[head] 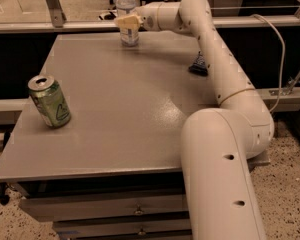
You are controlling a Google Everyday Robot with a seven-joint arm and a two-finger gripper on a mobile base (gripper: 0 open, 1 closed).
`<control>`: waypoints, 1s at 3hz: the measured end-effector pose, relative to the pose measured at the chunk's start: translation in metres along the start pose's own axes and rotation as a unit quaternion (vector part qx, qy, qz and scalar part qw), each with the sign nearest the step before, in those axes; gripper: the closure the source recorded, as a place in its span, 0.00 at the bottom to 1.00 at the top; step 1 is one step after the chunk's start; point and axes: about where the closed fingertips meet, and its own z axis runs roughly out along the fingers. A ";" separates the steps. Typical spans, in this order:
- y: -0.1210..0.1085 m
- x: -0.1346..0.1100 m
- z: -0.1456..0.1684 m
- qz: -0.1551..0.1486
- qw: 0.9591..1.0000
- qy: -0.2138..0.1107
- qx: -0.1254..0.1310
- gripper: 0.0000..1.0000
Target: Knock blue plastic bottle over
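The blue plastic bottle (127, 10), clear with a white cap and a pale label, stands upright at the far edge of the grey table (115, 109). My gripper (126, 21) reaches in from the right at the end of the white arm (210, 49). Its tan fingertips lie across the front of the bottle's middle, touching or nearly touching it.
A green soda can (49, 101) stands near the table's left edge. A dark snack wrapper (198, 66) lies at the right edge, partly behind the arm. Drawers (135, 209) sit under the table front. A metal rail (50, 26) runs behind the table.
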 end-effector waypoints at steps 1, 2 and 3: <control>-0.004 -0.002 -0.007 0.013 1.000 -0.014 -0.001 0.64; -0.007 -0.005 -0.016 0.019 1.000 -0.024 0.000 0.87; 0.005 -0.015 -0.047 -0.027 0.999 0.019 -0.001 1.00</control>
